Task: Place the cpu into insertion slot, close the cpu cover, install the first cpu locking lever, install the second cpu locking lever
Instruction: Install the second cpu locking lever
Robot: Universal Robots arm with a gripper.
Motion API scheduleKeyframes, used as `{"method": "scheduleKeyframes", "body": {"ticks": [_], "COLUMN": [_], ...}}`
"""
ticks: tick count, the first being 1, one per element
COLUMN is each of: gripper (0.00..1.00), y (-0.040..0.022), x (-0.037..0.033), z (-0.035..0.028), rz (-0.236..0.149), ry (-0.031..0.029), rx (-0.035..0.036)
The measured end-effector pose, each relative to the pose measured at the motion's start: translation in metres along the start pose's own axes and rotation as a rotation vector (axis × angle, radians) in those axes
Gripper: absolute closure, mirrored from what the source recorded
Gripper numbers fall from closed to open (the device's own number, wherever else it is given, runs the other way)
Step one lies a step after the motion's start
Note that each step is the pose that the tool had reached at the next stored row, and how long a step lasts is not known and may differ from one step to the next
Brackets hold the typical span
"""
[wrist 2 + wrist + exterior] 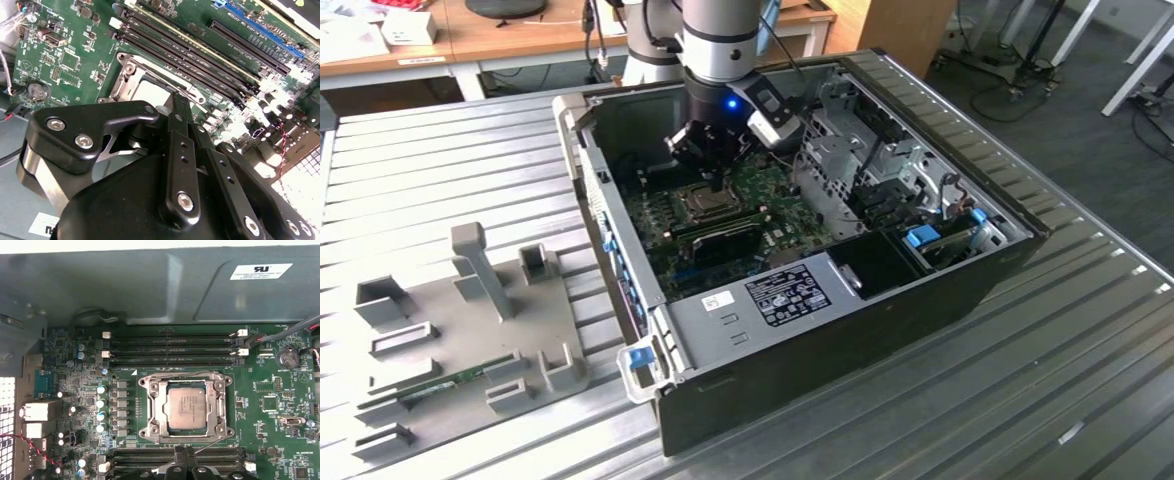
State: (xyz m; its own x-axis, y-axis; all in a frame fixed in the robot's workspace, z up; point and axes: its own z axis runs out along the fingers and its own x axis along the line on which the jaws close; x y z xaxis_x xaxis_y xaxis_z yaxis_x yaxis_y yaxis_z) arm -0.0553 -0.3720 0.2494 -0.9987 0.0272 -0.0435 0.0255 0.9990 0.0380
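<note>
We see the cpu seated in its socket under the closed cover, just beyond our gripper, whose fingers sit together, holding nothing.

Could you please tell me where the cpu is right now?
The cpu sits in the motherboard socket, framed by the closed cpu cover, between two banks of memory slots, in the first wrist view.

— What do you have around the open computer case?
— You're working on a ribbed metal tabletop; a grey fixture plate with upright blocks lies at the exterior view's left.
— And behind?
— You've got wooden desks at the back, dark carpet floor at the exterior view's right, with white table legs standing on it
</note>
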Motion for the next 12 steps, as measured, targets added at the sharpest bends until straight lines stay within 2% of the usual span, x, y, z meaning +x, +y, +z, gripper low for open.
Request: {"method": "scheduleKeyframes", "body": {"ticks": [2, 12], "gripper": [0.89, 0.89], "y": [0.0000, -0.0001], "x": [0.0001, 0.0014], "z": [0.0003, 0.0008], "rz": [0.000, 0.000], "ry": [0.0025, 0.0036], "rx": [0.0010, 0.0008]}}
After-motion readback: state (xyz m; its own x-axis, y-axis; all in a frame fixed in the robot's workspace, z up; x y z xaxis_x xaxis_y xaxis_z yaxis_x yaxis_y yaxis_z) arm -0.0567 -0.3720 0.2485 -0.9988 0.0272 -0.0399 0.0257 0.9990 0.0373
